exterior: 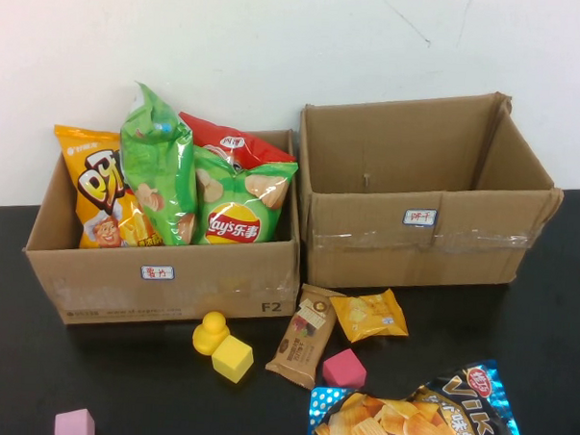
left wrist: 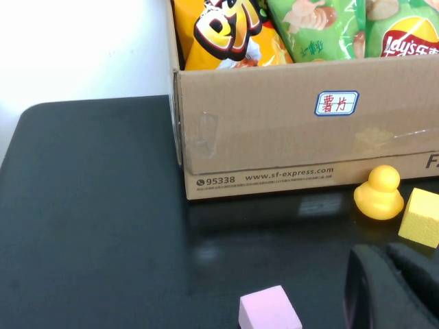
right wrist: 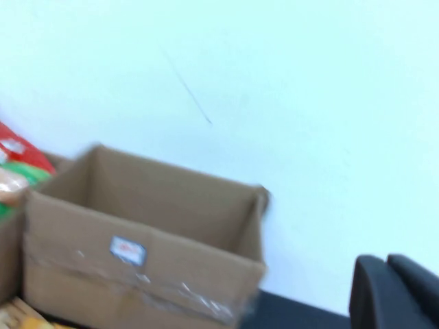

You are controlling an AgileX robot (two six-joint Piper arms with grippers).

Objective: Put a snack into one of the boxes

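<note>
The left box point(exterior: 163, 270) holds crisp bags; the right box point(exterior: 420, 218) gapes; the brown snack bar point(exterior: 304, 336) lies before them; left gripper point(left wrist: 394, 288) and right gripper point(right wrist: 394, 291) show only dark edges, grip unreadable.

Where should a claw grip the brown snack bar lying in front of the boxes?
Grip the brown snack bar across its narrow middle, coming straight down from above. It lies flat and long; the orange packet and the pink block crowd its right side. The left claw and right claw show only in their wrist views.
</note>
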